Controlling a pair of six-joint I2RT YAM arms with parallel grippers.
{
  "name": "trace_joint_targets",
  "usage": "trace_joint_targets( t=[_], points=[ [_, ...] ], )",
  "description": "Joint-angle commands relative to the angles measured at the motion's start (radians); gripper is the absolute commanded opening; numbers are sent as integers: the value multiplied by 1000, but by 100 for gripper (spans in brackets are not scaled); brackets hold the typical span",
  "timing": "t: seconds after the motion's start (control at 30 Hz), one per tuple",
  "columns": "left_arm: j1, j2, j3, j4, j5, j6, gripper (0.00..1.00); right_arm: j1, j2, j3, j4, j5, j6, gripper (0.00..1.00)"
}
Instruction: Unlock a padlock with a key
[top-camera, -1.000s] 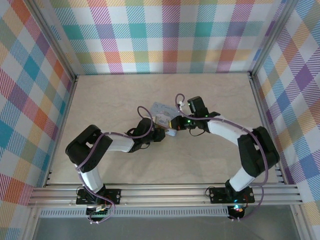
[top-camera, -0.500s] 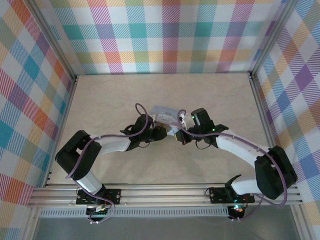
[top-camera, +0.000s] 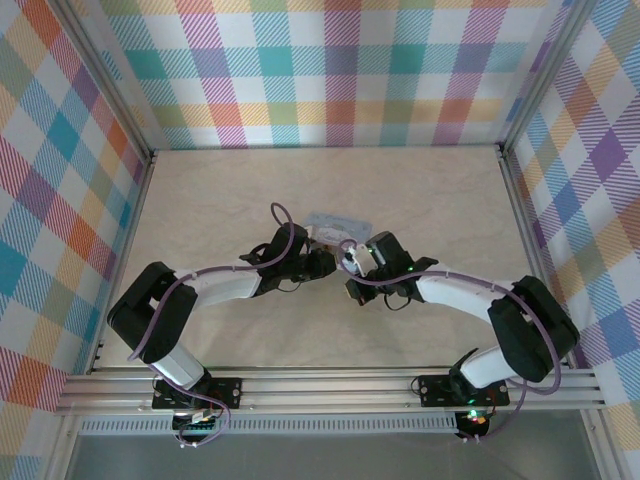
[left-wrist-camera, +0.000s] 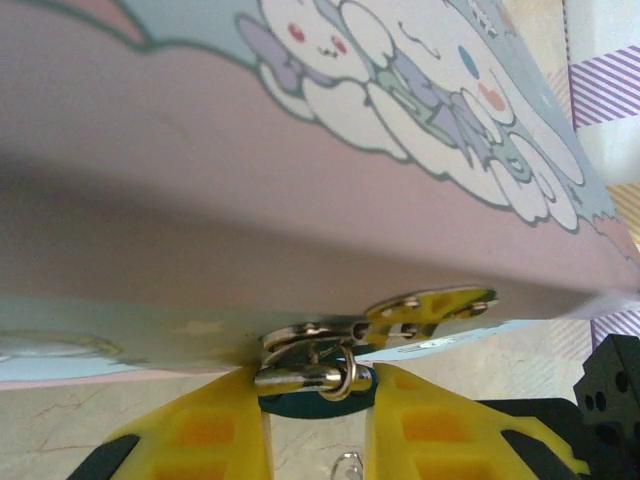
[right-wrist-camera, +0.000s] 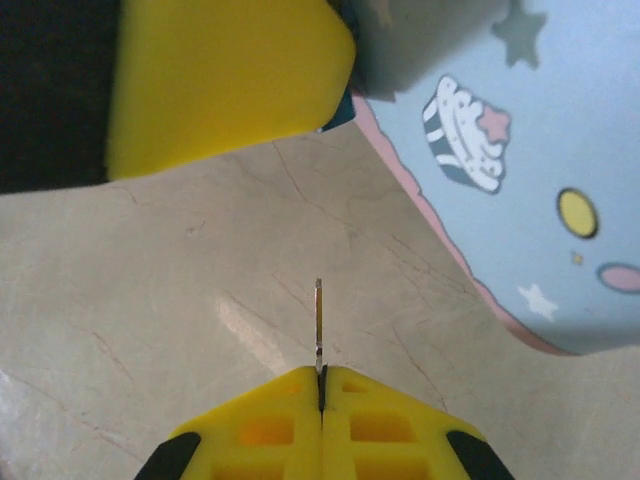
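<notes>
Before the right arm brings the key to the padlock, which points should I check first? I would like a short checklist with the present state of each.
1. Key held in the right gripper: ok, shut on it, blade sticking out ahead.
2. Padlock steadied by the left gripper: ok, clamped from both sides.
3. Shackle through the hasp of the tin box: ok.
4. Key tip at the padlock: not ok, it points over bare table, apart from the padlock.
5. Keyhole turned toward the key: cannot tell, too small to make out.
</notes>
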Motion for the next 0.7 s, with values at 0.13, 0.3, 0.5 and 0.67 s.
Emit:
trace_joint_targets(
  t=[0.13, 0.3, 0.5, 0.67],
  points=[
    [-10, -46, 48, 7, 40, -14, 19, 11, 21, 46, 39, 43, -49, 0],
    [-10, -43, 56, -3, 53, -19, 18, 11, 26, 51, 54, 51, -62, 0],
    [-10, -41, 58, -3, 59, -20, 18, 11, 21, 51, 78, 49, -70, 0],
    [-10, -37, 59, -4, 59, -20, 17, 11, 17, 48, 87, 45, -76, 0]
  ],
)
